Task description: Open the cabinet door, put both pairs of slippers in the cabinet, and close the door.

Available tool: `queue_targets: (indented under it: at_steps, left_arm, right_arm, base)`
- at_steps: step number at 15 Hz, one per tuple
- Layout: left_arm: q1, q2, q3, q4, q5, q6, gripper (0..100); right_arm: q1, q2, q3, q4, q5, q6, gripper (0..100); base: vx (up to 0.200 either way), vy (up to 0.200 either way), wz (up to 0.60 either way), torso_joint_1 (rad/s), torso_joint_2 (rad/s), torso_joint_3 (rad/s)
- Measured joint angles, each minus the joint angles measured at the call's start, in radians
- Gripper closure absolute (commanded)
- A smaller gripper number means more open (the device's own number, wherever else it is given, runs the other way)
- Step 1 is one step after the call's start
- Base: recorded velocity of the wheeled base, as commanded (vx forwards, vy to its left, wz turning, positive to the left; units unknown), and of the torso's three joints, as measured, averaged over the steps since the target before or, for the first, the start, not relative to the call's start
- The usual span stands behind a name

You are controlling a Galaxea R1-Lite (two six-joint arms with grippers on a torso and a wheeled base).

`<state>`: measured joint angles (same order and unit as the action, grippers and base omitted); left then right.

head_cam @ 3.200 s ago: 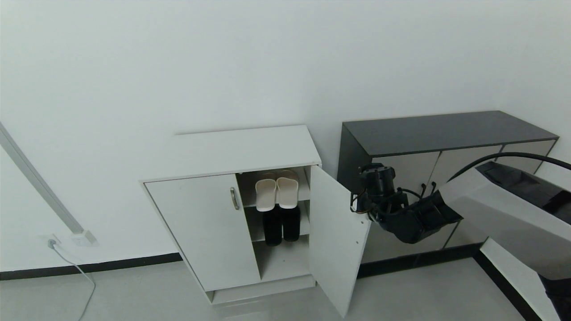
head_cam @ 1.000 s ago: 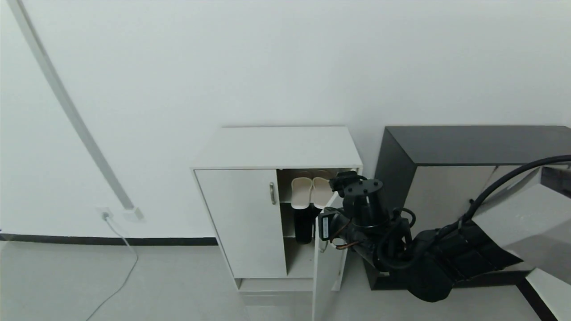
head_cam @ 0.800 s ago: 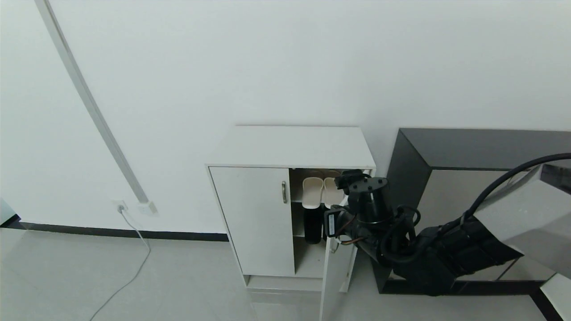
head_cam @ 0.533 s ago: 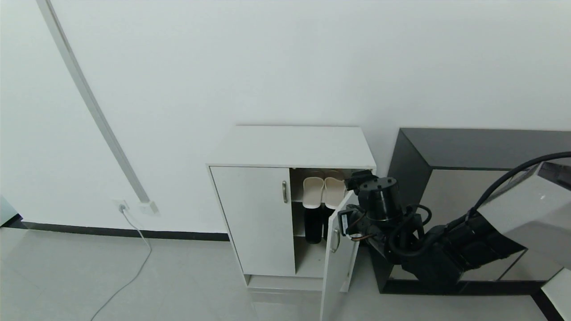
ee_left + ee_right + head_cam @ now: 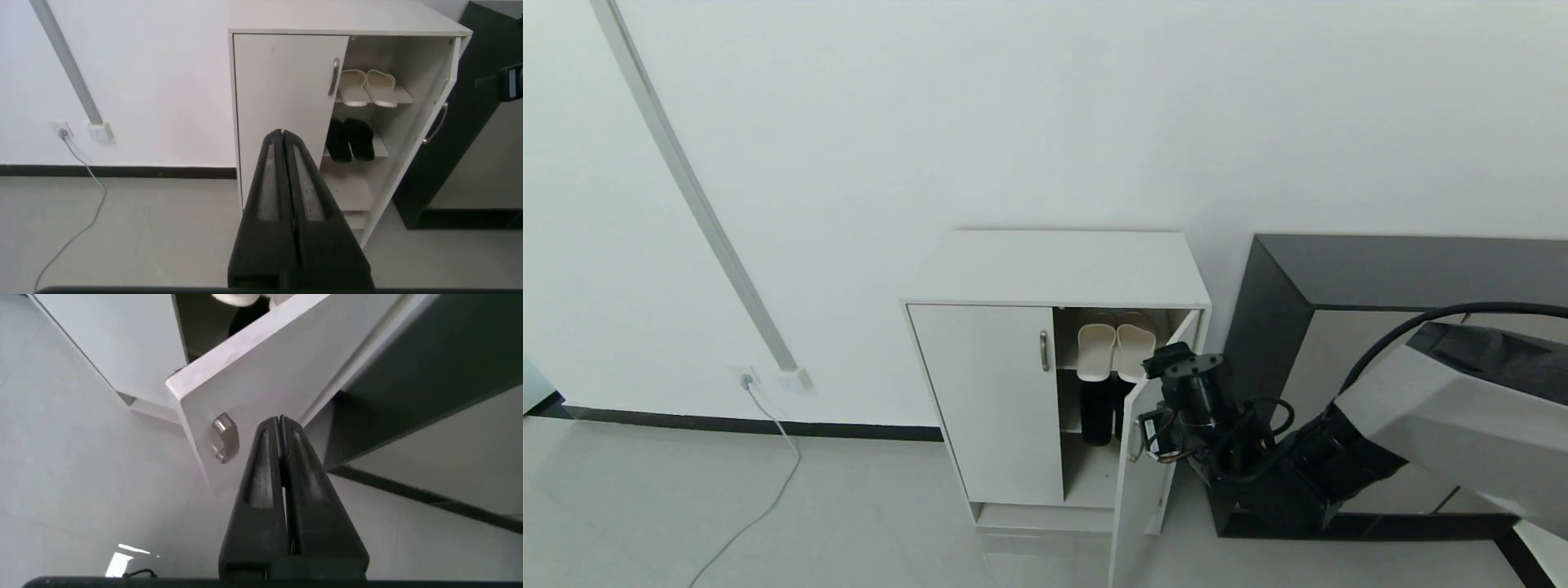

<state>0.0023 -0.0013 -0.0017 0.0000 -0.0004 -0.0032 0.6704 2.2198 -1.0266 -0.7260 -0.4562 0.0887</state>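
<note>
1. First, at far left: grey conduit (image 5: 727, 245) slanting up the wall (image 5: 1045, 114). At its foot, a socket (image 5: 745, 379), with a cable (image 5: 783, 488) dropping to the floor (image 5: 849, 531).
2. Next, the left gripper (image 5: 283, 135): points toward the cabinet from well back, aimed at the closed left door. Fingers pressed flat together, gripping nothing.
3. Then the white cabinet (image 5: 1058, 265): stands on the floor against the wall. Its left door (image 5: 988, 408) is shut, with a small metal handle (image 5: 1043, 351) at the inner edge.
4. Inside, the white slippers (image 5: 1116, 351): lie side by side on the upper shelf.
5. Directly below, the black slippers (image 5: 1097, 416): side by side on the next shelf down.
6. Further right, the right door (image 5: 1143, 490): stands partly open, swung out from the cabinet's right side, both pairs showing through the gap.
7. At that door's outer face, the right gripper (image 5: 282, 423): sits just beside the door handle (image 5: 222, 437). Fingers closed on each other with nothing between them. Cannot tell whether the tips touch the panel.
8. Lastly, the dark sideboard (image 5: 1388, 261): just right of the cabinet, against the same wall.
</note>
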Motion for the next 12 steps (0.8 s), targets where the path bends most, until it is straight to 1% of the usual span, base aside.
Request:
queue_targets:
  at_steps: [4,8,11,12]
  left_arm:
    - [0.0,0.0,0.0,0.0,0.0,-0.001,100]
    - [0.001,0.0,0.0,0.0,0.0,-0.001,100]
    - [0.0,0.0,0.0,0.0,0.0,-0.001,100]
    - [0.0,0.0,0.0,0.0,0.0,-0.001,100]
  right_arm:
    - [-0.006,0.084,-0.09,0.003,0.037,-0.002,100]
    - [-0.008,0.174,-0.224,-0.009,0.075,0.009,100]
    - [-0.012,0.225,-0.276,-0.096,0.087,0.01,100]
    - [-0.012,0.235,-0.283,-0.148,0.109,0.019,100]
  base:
    - [0.0,0.0,0.0,0.0,0.0,0.0]
    - [0.0,0.0,0.0,0.0,0.0,0.0]
    - [0.0,0.0,0.0,0.0,0.0,0.0]
    - [0.0,0.0,0.0,0.0,0.0,0.0]
